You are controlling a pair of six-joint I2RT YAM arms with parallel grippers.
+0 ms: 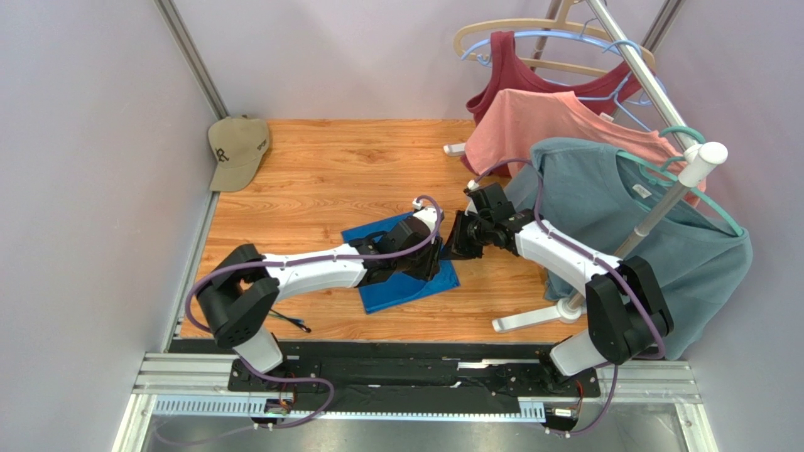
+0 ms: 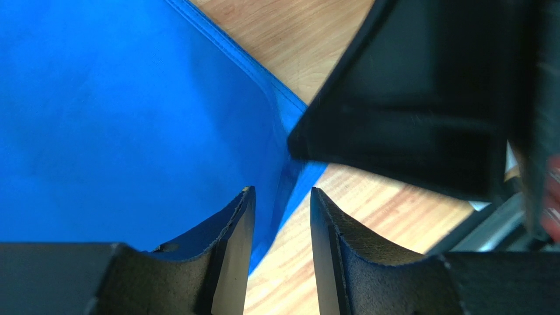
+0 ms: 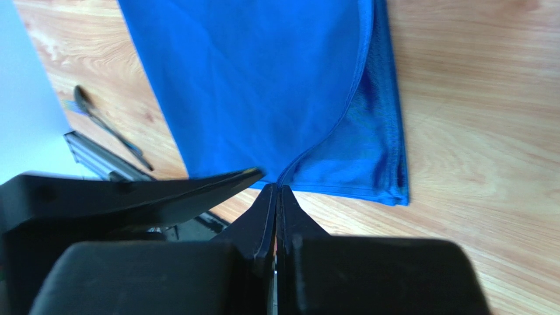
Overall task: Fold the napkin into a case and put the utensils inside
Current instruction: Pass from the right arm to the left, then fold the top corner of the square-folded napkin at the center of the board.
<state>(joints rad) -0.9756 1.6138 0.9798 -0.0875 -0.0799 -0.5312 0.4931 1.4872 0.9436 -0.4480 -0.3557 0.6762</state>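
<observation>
Far left, the utensils (image 1: 289,323) are lying on the bench (image 1: 311,179), apart from the napkin (image 1: 401,294). The left claw (image 2: 281,197) is hovering released, its jaws straddling the shiny royal-blue cloth's hemmed edge. The right claw (image 3: 277,190) is clenching the napkin's top layer, lifting it off the doubled cloth beneath.

High rear overview, two close wrist views sharing napkin (image 1: 408,288)

Bright, even, diffuse light. Soft faint shadows on table (image 1: 311,179). Wrist views: nearest foreground blurred; mild sheen on napkin (image 3: 263,79) fold.
</observation>
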